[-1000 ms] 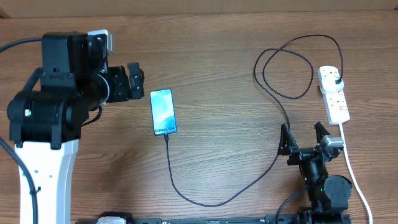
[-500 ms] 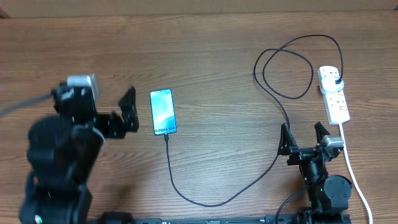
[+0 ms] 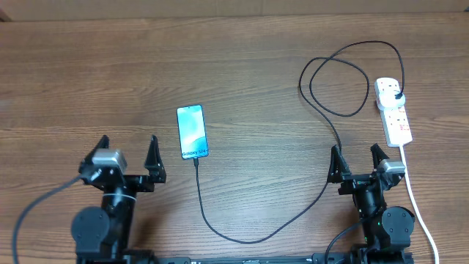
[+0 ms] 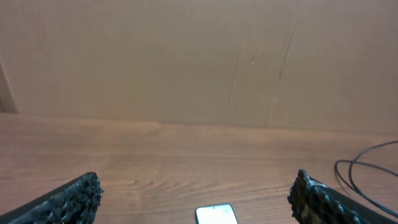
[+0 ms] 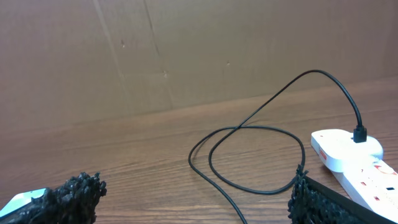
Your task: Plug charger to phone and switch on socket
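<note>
The phone [image 3: 192, 132] lies flat on the table with its screen lit; its top edge shows in the left wrist view [image 4: 216, 215] and a corner in the right wrist view [image 5: 18, 200]. The charger cable [image 3: 242, 235] runs from the phone's near end in a long loop to its black plug [image 3: 396, 94] in the socket [image 3: 394, 111], a white power strip also seen in the right wrist view [image 5: 354, 155]. My left gripper [image 3: 127, 154] is open and empty, near-left of the phone. My right gripper [image 3: 357, 163] is open and empty, near the socket's front end.
The socket's thick white cord [image 3: 418, 205] runs toward the front right edge. A cardboard wall [image 4: 199, 56] stands behind the table. The charger cable loops over the table [image 5: 249, 155] between my right gripper and the wall.
My left arm has drawn back from beside the phone, down to the front left of the table. The right arm, phone and cable have not moved.
</note>
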Controlling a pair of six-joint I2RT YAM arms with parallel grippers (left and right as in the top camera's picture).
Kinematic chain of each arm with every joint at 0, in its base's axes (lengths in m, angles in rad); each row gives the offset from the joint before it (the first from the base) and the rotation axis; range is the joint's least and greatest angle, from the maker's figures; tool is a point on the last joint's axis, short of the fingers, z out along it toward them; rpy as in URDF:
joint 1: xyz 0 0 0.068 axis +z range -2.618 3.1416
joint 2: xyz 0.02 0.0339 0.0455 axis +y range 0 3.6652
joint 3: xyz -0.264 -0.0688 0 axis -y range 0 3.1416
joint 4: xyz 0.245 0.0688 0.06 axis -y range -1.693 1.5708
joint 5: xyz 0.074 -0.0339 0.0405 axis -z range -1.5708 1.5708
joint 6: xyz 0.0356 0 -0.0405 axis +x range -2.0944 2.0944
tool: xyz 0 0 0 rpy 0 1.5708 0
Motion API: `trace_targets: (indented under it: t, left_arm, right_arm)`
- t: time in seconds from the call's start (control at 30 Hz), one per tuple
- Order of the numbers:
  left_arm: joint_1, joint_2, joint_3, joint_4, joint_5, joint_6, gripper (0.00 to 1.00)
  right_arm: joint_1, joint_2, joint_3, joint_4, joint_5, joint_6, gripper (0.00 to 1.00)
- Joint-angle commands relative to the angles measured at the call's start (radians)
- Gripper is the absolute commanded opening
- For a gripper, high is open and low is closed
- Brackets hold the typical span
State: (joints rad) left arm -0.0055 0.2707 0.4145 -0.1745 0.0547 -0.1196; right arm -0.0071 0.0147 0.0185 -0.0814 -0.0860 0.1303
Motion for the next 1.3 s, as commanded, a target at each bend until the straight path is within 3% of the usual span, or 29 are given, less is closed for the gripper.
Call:
trace_targets:
  t: [0.0, 0.5, 1.27]
  left_arm:
    - [0.006, -0.089, -0.121, 0.069, -0.014, 0.019, 1.00]
    - [0.006, -0.268, -0.374, 0.139, -0.032, 0.019, 1.00]
    - [0.006, -0.266, -0.410, 0.097, -0.032, 0.019, 1.00]
  right_arm:
    - [-0.007, -0.012, -0.010, 0.006, 0.006, -0.005, 1.00]
    - [-0.007, -0.012, -0.010, 0.006, 0.006, -0.005, 1.00]
    - [-0.007, -0.012, -0.010, 0.006, 0.006, -0.005, 1.00]
